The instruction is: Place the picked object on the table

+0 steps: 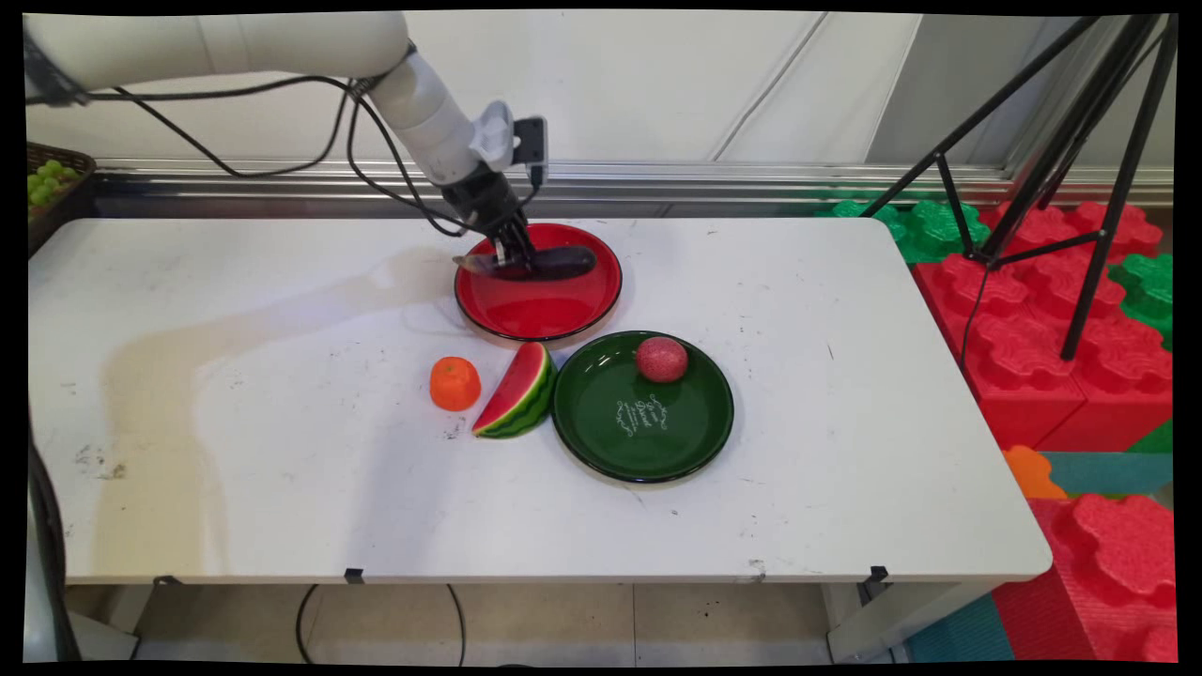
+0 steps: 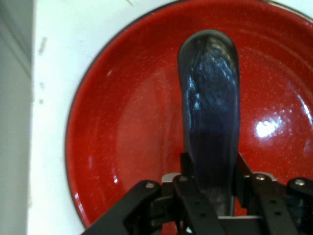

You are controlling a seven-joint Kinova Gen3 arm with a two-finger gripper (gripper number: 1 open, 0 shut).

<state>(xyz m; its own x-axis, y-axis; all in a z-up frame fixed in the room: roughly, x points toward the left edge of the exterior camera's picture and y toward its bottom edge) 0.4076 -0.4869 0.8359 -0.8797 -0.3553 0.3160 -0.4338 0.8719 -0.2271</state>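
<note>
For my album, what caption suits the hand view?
Gripper shut on a dark eggplant over a red plate.

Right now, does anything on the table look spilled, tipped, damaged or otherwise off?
Nothing stands out. The gripper is closed around a dark eggplant over the red plate. The round red fruit sits inside the green plate; the watermelon slice and orange rest on the table.

plates 2 [image 1: 538, 314] [image 1: 642, 441] | fruit pieces 3 [image 1: 455, 384] [image 1: 516, 392] [image 1: 661, 359] | eggplant 1 [image 1: 563, 263]
</note>
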